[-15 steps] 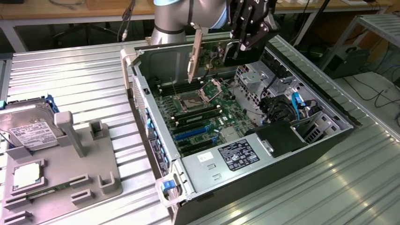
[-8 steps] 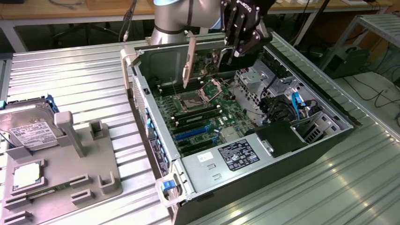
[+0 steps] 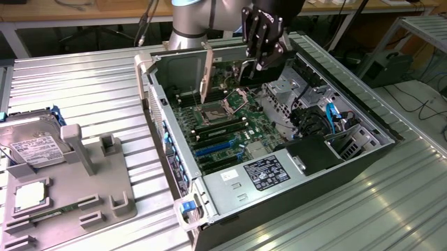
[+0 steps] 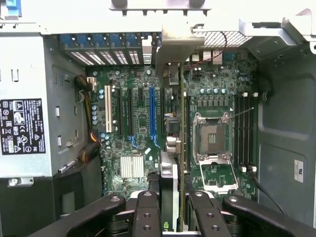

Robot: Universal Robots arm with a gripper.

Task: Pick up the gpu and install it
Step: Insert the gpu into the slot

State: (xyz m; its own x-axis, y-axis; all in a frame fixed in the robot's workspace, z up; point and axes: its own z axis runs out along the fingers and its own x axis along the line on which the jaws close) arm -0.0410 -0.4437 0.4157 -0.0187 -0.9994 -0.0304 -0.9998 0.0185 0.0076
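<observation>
Nothing is reading legibly — the power supply's [image 4: 29, 64] black label [image 4: 20, 126] is showing only tiny white marks. The hard drive's [image 3: 31, 127] white label [image 3: 36, 150] is giving nothing either.

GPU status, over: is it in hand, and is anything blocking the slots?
Gripper shut on gpu. Held edge-on over motherboard, bracket toward rear wall. No cable across blue slot beside it.

Green motherboard [image 4: 138, 123]. On it: one blue slot [image 4: 152, 111], one white slot [image 4: 107, 109], others black. Over motherboard: gpu [image 4: 169, 192] black, its bracket [image 4: 173, 47] plain silver.
</observation>
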